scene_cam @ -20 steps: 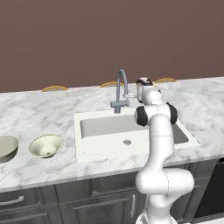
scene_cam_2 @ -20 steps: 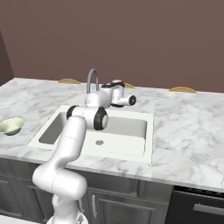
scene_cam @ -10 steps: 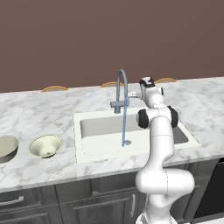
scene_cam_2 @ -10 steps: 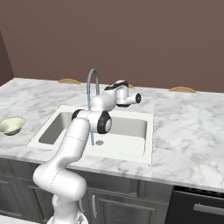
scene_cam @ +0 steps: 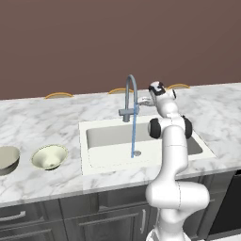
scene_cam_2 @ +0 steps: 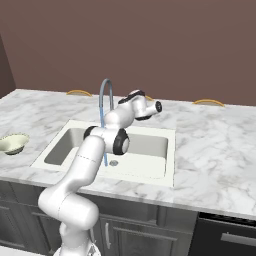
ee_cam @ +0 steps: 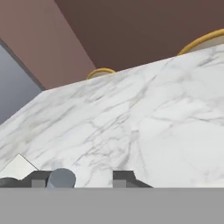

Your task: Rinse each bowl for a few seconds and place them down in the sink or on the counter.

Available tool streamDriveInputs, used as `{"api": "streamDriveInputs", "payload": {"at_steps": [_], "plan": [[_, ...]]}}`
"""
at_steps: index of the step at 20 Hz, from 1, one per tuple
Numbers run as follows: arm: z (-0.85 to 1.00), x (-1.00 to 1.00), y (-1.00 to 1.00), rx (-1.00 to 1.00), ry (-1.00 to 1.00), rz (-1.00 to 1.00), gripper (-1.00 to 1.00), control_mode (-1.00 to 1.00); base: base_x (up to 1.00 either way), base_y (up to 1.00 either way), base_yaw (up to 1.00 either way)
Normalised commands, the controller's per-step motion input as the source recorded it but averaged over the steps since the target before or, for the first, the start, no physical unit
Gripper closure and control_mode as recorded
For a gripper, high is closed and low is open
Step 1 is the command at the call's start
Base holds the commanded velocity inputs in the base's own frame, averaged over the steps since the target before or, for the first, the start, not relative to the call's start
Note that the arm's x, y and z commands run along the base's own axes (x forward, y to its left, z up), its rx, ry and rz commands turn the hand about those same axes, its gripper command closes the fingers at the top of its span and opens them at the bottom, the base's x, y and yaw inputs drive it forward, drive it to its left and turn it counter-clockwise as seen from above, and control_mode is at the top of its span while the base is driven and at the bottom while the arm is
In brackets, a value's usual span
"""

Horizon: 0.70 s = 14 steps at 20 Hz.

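Now you see the cream bowl [scene_cam: 49, 156] and the grey bowl [scene_cam: 6, 159] upright, mouths up, on the counter [scene_cam: 42, 127]; your gripper's [scene_cam: 143, 100] finger state is unclear.

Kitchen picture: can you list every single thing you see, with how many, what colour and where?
Cream bowl: one, pale yellow-green, on the counter left of the sink.
Grey bowl: one, dull grey-beige, at the left edge of the left base view, beside the cream bowl.
Sink: one, white, set into the middle of the counter.
Faucet: one, grey, curved, behind the sink.
Water stream: one, blue, falling from the faucet to the drain.
Counter: one, white marble with grey veins, over dark cabinets.
Chair backs: tan curved tops behind the counter.
Wall: brown, at the back.
Gripper: one, white with dark tips, beside the faucet; holding nothing that I can see.
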Motion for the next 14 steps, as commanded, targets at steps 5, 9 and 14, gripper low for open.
{"api": "streamDriveInputs", "payload": {"at_steps": [5,9,14], "plan": [[0.22,0.0,-0.35,0.06,-0.02,-0.03,1.0,-1.0,0.0,0.0,0.0],[0.44,0.0,-0.42,0.12,-0.04,-0.03,1.0,-1.0,0.0,0.0,0.0],[0.39,0.0,-0.32,0.11,-0.04,-0.03,1.0,-1.0,0.0,0.0,0.0]]}}
